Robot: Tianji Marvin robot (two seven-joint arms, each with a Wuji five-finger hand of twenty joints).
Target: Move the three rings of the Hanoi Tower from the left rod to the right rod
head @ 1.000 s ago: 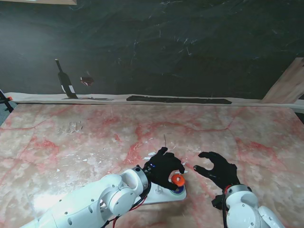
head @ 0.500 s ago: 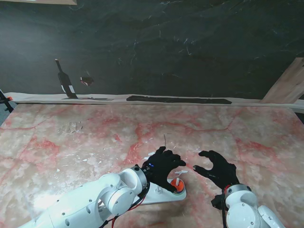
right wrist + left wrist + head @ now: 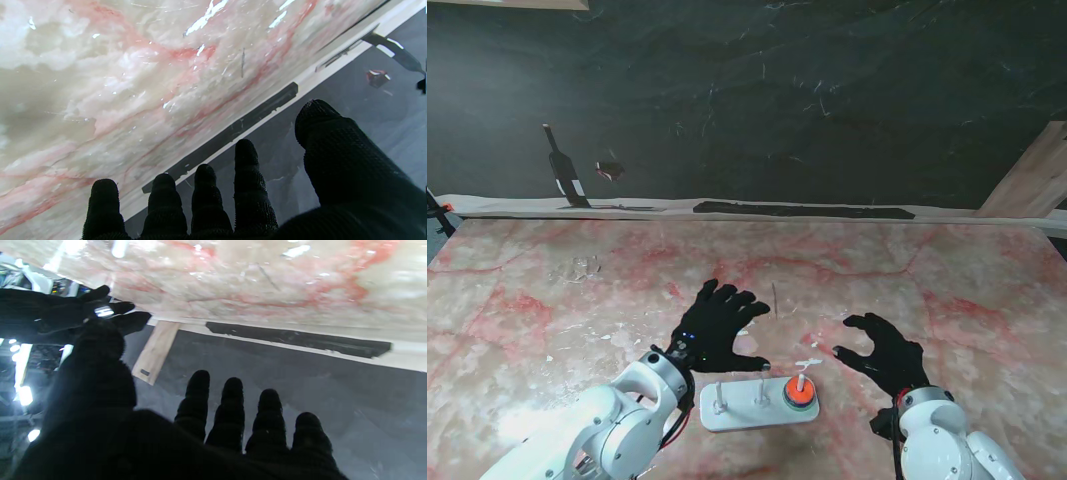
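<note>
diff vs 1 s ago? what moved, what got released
The left hand let go of the orange ring, now sitting on the right rod, and pulled away to the left and farther from me, fingers spread open. The right hand stayed open beside the white base, which did not move.

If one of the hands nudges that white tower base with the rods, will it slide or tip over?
The white base is flat and wide, so it probably slides rather than tips. The marble tabletop looks glossy, so little grip is likely. The ring stack sits on its right rod, so a push there may turn it slightly.
</note>
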